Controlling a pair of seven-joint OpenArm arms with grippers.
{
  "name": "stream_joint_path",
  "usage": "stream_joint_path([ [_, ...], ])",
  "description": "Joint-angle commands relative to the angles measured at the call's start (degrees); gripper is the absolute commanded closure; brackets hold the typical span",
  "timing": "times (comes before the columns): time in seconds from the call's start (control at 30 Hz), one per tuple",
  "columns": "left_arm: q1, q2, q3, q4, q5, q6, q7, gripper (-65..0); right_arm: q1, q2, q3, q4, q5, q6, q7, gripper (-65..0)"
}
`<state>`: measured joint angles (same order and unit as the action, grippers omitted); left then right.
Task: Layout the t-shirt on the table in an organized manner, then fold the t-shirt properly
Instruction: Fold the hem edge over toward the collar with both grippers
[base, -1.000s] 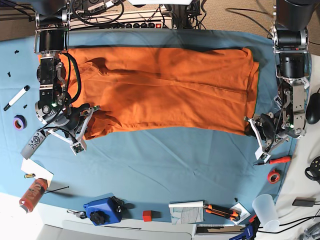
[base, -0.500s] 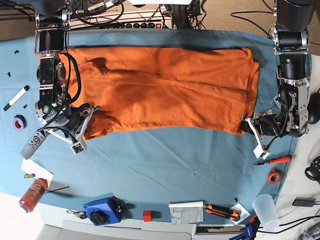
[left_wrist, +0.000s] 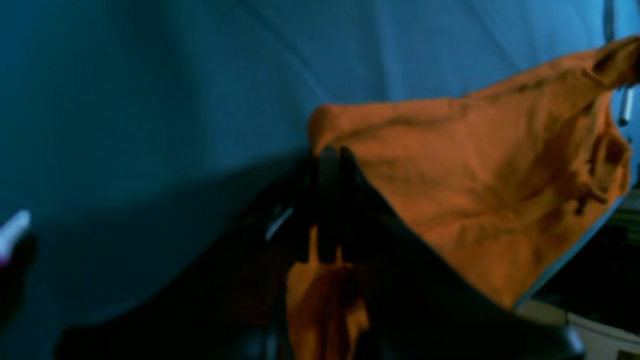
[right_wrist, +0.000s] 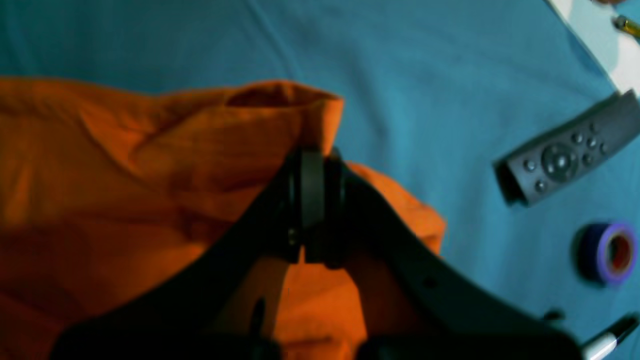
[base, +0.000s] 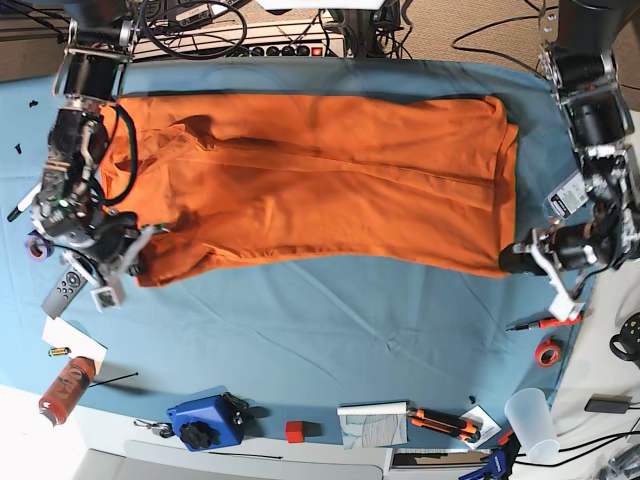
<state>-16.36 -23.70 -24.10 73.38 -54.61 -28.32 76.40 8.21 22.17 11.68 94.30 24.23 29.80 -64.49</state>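
The t-shirt (base: 320, 190) lies spread across the far half of the table (base: 330, 330), its long axis running side to side in the base view, one short end near the left edge of that view and the other near the right. It is doubled lengthwise, with a soft crease running along that same axis through the middle of the cloth. The near long edge sags slightly toward the middle. Which end is the collar cannot be told from these views. The right gripper (right_wrist: 312, 200) has its jaws pressed together on a corner of the t-shirt (right_wrist: 150, 175) at the near left corner of the base view, the orange cloth bunching up around the closed tips. The left gripper (left_wrist: 327, 200) is likewise clamped shut on the shirt's (left_wrist: 475, 200) opposite near corner, the fabric lifted and stretched into a peak off the blue cloth. A grey remote (right_wrist: 565, 160), a roll of purple tape (right_wrist: 607, 252) and a marker (right_wrist: 607, 340) lie on the table beside the right gripper, apart from the shirt.
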Motion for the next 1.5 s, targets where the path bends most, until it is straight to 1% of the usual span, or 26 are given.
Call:
stream_joint_path([
  [0.0, 0.02, -0.92, -0.76, 2.16, -2.67, -0.26, -0.11, 0.0, 0.48, 0.85, 1.46, 0.96, 1.49, 0.83, 0.83, 0.0],
  [0.07, 2.73, -0.92, -1.18, 5.09, -3.67, -0.26, 0.24, 0.0, -0.92, 0.85, 3.3, 0.96, 4.11, 2.45, 0.72, 0.0],
  [0.17, 7.37, -0.9, -1.18, 10.25, -3.72, -0.26, 0.26, 0.0, -3.17, 0.81, 5.77, 0.96, 8.52, 3.96, -0.33, 0.0],
  [0.27, 12.22, -0.9, -1.22, 16.48, -3.67, -0.28, 0.09, 0.0, -5.77, 0.81, 8.81, 0.96, 11.39, 5.57, -0.92, 0.0],
  [0.37, 16.52, -0.46, -1.22, 22.29, -3.67, -1.57, 0.07, 0.0, -8.2, 0.81, 12.33, 0.96, 15.32, 7.63, -2.19, 0.0],
  [0.47, 19.61, 0.81, -1.22, 26.08, -2.4, -1.51, -0.74, 0.0, -10.27, 0.76, 15.8, 0.96, 19.82, 9.9, -3.76, 0.0],
  [0.5, 20.33, 1.2, -1.31, 26.84, -2.08, -1.51, -1.01, 0.0, -10.78, 0.63, 16.92, 0.96, 21.14, 10.2, -4.33, 0.0],
  [0.6, 21.4, 3.17, -2.97, 28.3, -1.51, -1.09, -1.01, 0.0, -12.02, 0.2, 20.46, 0.96, 24.11, 10.2, -5.88, 0.0],
  [0.67, 21.62, 4.96, -5.84, 28.74, -1.55, -0.79, -1.03, 0.0, -12.9, 0.22, 22.49, 0.96, 26.01, 10.2, -6.34, 0.0],
  [0.77, 21.64, 7.26, -11.21, 28.81, -1.6, -0.68, -1.01, 0.0, -13.66, 0.24, 25.03, 0.96, 26.67, 10.2, -7.45, 0.0],
  [0.87, 22.99, 7.65, -14.1, 28.81, -3.17, -1.4, -0.98, 0.0, -14.25, 0.24, 26.23, 0.96, 27.8, 10.2, -9.75, 0.0],
  [1.0, 26.29, 7.67, -14.16, 28.81, -5.33, -1.66, -0.94, 0.0, -15.93, 0.22, 26.25, 0.96, 28.96, 10.2, -10.58, 0.0],
  [1.1, 28.76, 7.67, -14.19, 28.81, -5.46, -1.77, -1.01, 0.0, -17.64, 0.22, 26.32, 0.96, 30.86, 10.2, -10.58, 0.0],
  [1.4, 32.37, 7.67, -14.19, 28.81, -5.62, -1.84, -1.03, 0.0, -20.92, 0.17, 26.38, 0.94, 30.69, 10.2, -10.51, 0.0],
  [1.47, 32.94, 7.69, -14.21, 28.81, -5.51, -2.86, -0.98, 0.0, -20.87, 0.17, 26.8, 0.94, 29.92, 10.2, -10.03, 0.0],
])
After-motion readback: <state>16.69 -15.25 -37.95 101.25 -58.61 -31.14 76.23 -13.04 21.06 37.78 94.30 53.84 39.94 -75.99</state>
